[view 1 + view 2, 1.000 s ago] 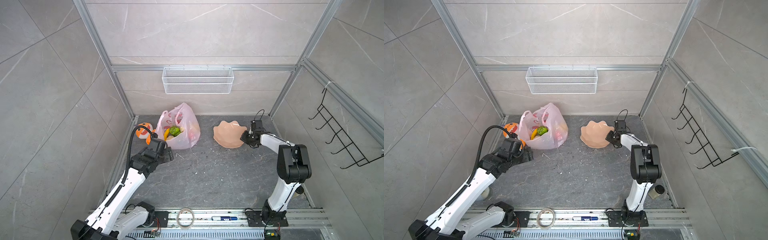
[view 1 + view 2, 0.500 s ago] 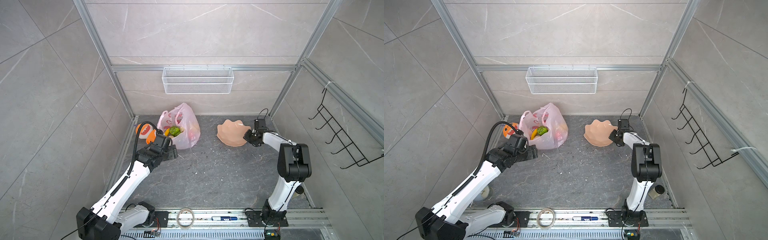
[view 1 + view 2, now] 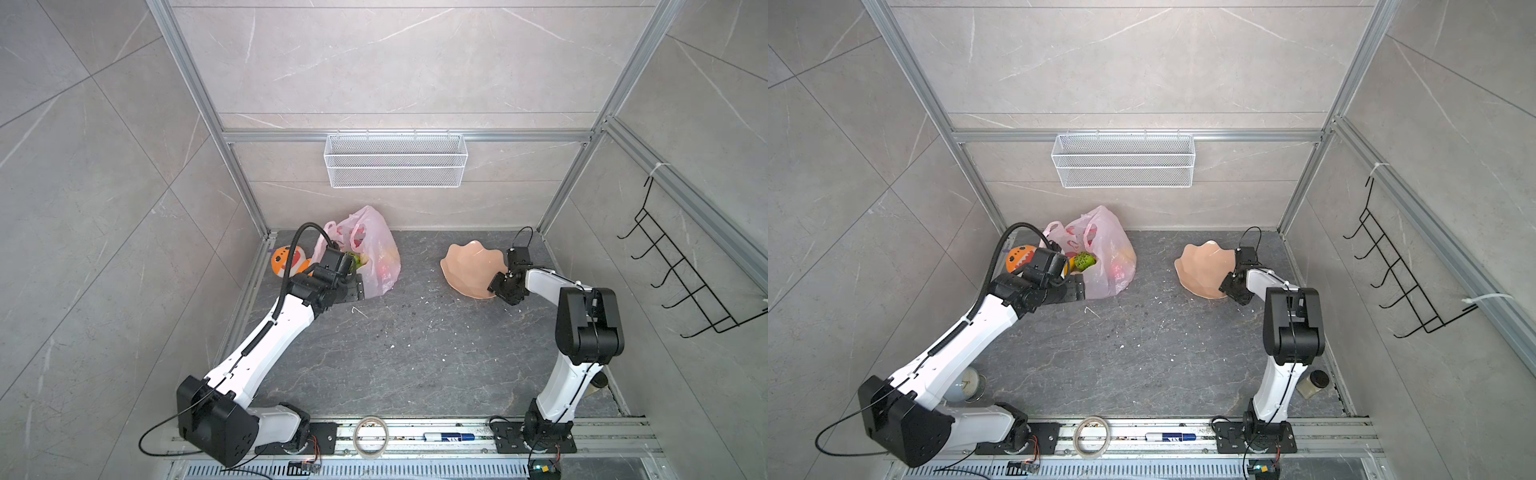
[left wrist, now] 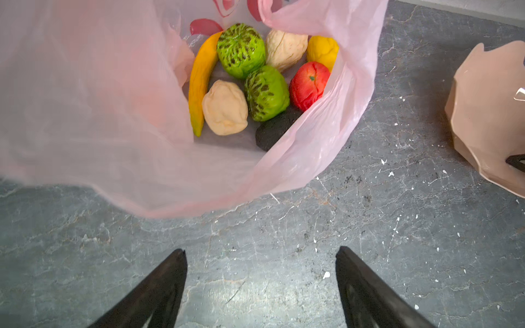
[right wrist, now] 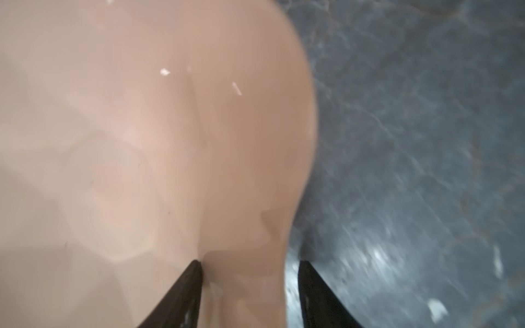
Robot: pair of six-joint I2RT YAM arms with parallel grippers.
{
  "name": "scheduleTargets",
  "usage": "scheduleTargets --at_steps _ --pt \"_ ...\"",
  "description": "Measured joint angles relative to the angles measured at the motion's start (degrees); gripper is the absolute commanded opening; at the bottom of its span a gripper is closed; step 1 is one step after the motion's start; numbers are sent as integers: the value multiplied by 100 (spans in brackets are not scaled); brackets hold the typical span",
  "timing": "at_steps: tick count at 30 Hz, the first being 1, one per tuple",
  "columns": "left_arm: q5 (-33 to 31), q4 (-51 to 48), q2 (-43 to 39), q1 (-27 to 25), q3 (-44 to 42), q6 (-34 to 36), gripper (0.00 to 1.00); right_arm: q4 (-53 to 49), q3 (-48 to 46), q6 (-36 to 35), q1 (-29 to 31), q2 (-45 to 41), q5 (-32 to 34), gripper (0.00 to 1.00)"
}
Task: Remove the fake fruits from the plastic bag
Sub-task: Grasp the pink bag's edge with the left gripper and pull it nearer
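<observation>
Two grippers hold nothing: left gripper (image 4: 260,250) spread wide just short of the plastic bag (image 4: 312,159), right gripper (image 5: 250,264) parted astride the bowl (image 5: 142,142) rim. Farther back, all fake fruits (image 4: 267,93) lie inside the open bag. The first pick seems at hand, and it calls for reaching into the mouth.

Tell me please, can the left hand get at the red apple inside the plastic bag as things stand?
Probably yes. The left hand is open and faces the open mouth of the plastic bag. The red apple lies uncovered beside the bag wall; only the dark avocado sits before it.
</observation>
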Motion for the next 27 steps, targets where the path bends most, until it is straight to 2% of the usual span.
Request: scheduleTargets --at_steps 8,17,24,27 --pt "-28 9 1331 0 1414 474 85 -249 -496 -79 0 -1519 -107 65" --pt "-181 72 2354 0 2371 730 84 -566 -820 -157 15 -2481 -387 65" --pt "-234 243 3064 4 2852 863 72 -750 -909 -275 76 -3045 -605 65" --pt "-223 328 3272 4 2892 898 58 -774 -909 -310 76 -3191 -662 65"
